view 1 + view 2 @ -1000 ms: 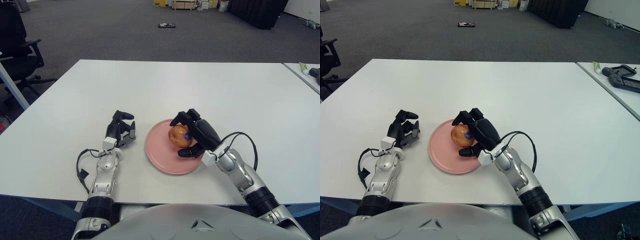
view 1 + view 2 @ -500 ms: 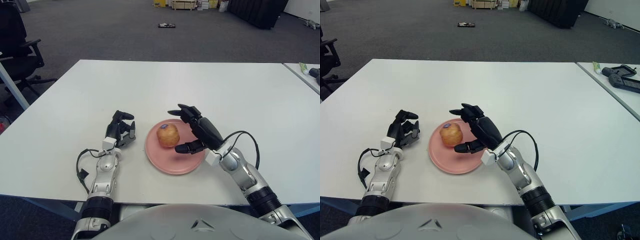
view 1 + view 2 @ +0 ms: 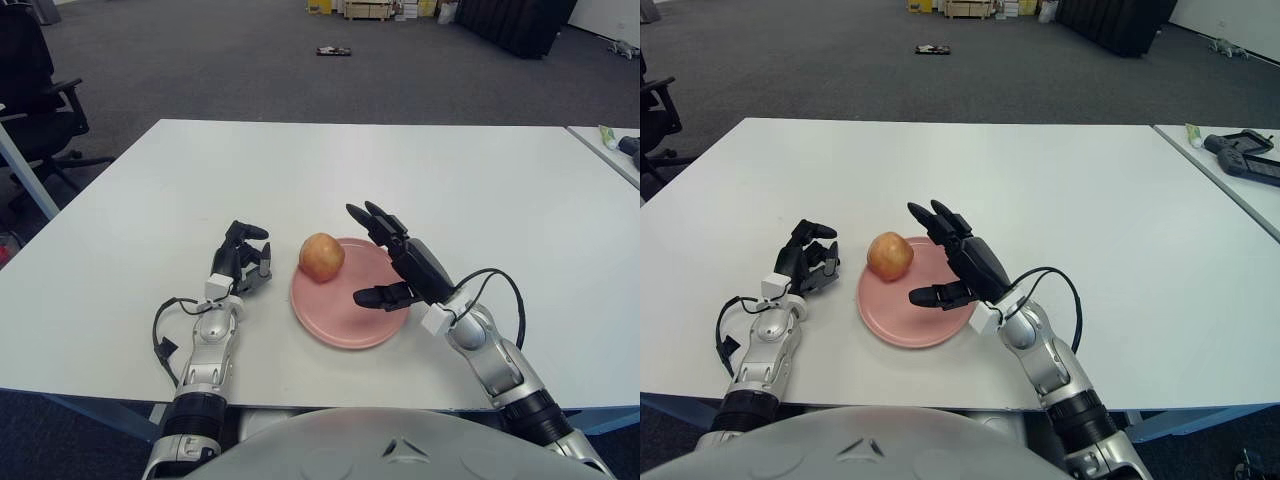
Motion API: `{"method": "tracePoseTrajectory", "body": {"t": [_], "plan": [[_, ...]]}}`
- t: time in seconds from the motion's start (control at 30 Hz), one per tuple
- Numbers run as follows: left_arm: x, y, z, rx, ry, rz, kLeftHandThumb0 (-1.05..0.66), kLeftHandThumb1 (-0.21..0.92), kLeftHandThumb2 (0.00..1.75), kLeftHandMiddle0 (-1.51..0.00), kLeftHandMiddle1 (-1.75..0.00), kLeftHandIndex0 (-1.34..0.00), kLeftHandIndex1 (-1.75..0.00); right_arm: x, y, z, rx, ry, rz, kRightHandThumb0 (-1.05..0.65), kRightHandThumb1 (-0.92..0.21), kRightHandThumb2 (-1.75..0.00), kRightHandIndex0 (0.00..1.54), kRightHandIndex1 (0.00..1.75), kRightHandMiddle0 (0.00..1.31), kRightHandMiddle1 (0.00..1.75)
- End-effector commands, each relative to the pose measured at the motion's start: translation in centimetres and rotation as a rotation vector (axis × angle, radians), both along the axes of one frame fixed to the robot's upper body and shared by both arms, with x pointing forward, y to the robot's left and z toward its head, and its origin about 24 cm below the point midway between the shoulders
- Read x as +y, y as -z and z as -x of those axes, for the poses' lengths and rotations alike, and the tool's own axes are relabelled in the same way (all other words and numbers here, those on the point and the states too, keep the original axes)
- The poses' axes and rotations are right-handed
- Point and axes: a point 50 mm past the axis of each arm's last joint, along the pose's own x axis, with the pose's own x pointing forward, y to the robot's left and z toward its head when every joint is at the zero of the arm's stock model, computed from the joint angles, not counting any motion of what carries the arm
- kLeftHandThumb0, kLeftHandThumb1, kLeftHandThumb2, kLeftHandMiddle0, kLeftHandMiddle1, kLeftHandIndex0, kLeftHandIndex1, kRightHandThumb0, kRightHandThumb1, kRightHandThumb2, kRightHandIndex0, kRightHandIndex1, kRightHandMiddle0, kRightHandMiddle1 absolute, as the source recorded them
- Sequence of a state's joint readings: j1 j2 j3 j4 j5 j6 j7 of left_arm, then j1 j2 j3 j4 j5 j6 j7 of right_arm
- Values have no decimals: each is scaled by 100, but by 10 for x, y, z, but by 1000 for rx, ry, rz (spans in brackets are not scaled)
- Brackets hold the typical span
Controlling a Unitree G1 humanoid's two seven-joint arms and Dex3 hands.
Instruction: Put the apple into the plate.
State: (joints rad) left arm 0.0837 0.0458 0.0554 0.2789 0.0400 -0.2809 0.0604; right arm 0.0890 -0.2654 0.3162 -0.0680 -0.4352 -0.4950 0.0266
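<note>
The fingers (image 3: pixel 372 214) of the right hand (image 3: pixel 405 265) are spread wide and hold nothing; two point up and away, and the thumb reaches left, low over the pink plate (image 3: pixel 345 318). The hand sits over the plate's right side, apart from the apple. The apple (image 3: pixel 322 256) sits at the plate's far-left edge, seeming to lie on the rim rather than in the middle. The left hand (image 3: pixel 242 264) shows just left of the plate, near the apple, its fingers curled in and empty. All this is on a white table (image 3: pixel 300 170). The right eye view takes in a dark device (image 3: pixel 1246 162) on a neighbouring table to the right, which the left eye view mostly cuts off. Both eye views show a black office chair (image 3: pixel 35 85) beyond the table's left corner.
</note>
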Motion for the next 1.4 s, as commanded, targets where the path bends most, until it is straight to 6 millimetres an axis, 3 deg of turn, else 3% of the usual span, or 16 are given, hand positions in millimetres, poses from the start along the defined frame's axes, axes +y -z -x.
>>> {"method": "tracePoseTrajectory", "body": {"t": [0.0,0.2,0.3,0.43,0.53,0.6,0.63,0.67,0.73,0.77,0.83,0.93,1.13,1.37], "plan": [[1,8,3,58,3,-2,-40,60,97,-61,-175,-40,-175,-3,-6,-3,-8,43,-90,-105,-92,-66,0,0,0,0],[1,9,3,57,3,-7,-40,59,98,-61,-175,-40,-175,-8,-4,1,14,98,-287,-105,-92,-85,0,0,0,0],[1,9,3,59,4,-7,-40,59,98,-61,-175,-40,-175,-14,-1,3,31,159,-391,-105,-92,-86,0,0,0,0],[1,9,3,63,5,-8,-40,59,99,-61,-175,-40,-175,-17,-3,-14,22,200,-504,-105,-92,-84,0,0,0,0],[1,9,3,60,4,-6,-40,59,98,-61,-175,-40,-175,-20,-2,-11,15,222,-610,-105,-92,-81,5,3,1,1],[1,9,3,57,3,-6,-40,59,98,-61,-175,-40,-175,-22,0,-7,21,255,-683,-102,-92,-78,6,21,1,15],[1,9,3,56,3,-6,-40,59,98,-61,-175,-40,-175,-23,1,-6,25,274,-719,-96,-92,-73,8,44,0,38],[2,9,3,53,3,-7,-40,59,98,-61,-175,-40,-175,-24,1,-5,18,309,-771,-93,-92,-75,7,57,0,50],[2,9,3,50,3,-9,-40,59,98,-60,-175,-40,-175,-24,1,-5,-6,367,-836,-86,-92,-71,16,86,0,93],[2,9,4,49,2,-11,-40,59,98,-60,-175,-40,-175,-25,1,-5,-26,404,-860,-81,-92,-71,22,97,3,113],[2,9,4,48,2,-12,-40,59,98,-60,-175,-40,-175,-25,1,-5,-47,440,-878,-72,-89,-75,30,111,11,135],[2,9,4,54,-1,-10,-40,59,98,-60,-175,-40,-175,-33,5,-7,-78,525,-878,-54,-79,-80,42,129,23,159],[2,9,3,58,-5,-2,-40,59,99,-58,-175,-40,-175,-35,11,-9,-82,614,-867,-41,-66,-89,53,151,35,173],[1,9,3,65,-10,3,-40,59,99,-56,-175,-40,-175,-35,16,-9,-60,661,-825,-39,-65,-90,59,172,36,175]]}}
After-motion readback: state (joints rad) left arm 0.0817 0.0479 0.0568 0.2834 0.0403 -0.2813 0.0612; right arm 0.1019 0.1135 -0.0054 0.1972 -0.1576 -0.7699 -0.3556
